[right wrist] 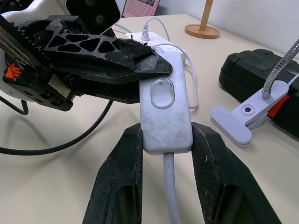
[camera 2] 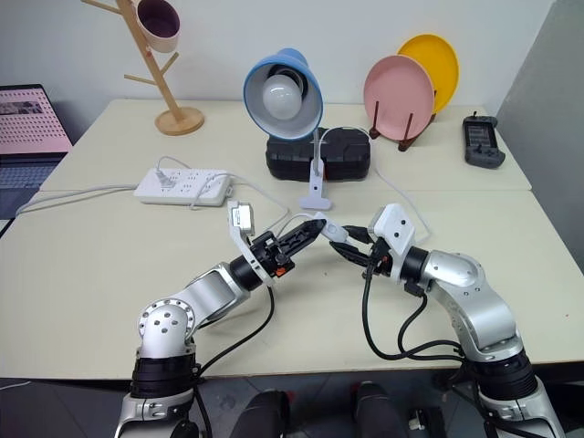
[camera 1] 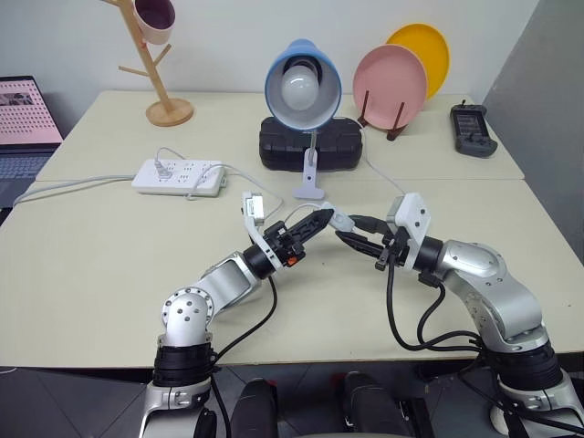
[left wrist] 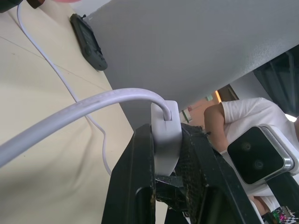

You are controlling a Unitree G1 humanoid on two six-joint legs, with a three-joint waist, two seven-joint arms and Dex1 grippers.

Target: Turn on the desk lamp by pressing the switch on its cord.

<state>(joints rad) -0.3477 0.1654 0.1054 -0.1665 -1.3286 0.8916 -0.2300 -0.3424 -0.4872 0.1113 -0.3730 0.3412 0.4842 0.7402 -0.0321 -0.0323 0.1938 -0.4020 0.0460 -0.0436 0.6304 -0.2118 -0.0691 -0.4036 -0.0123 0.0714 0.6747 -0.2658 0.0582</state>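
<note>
The switch [right wrist: 166, 116] is held up off the table [camera 1: 109, 274], in front of the clip base of the desk lamp [camera 1: 304, 87], with both arms meeting on it from opposite sides. The right gripper [right wrist: 166, 140] has its two fingers closed on the long sides of the white body, leaving the oval button facing up and clear, so this hold looks meant to steady the switch rather than work it. The left gripper [camera 1: 321, 219] comes in from the other end with its fingers closed on the far end of the switch, one black fingertip lying over the top edge just beyond the button. In the left wrist view the white body sits pinched between those fingers where the cord [left wrist: 84, 109] enters. The squeeze appears intended as the press, yet the bulb looks unlit, so the pinch may lie beside the button, not on it. The cord's slack loops back across the table towards the power strip [camera 1: 179, 176].
</note>
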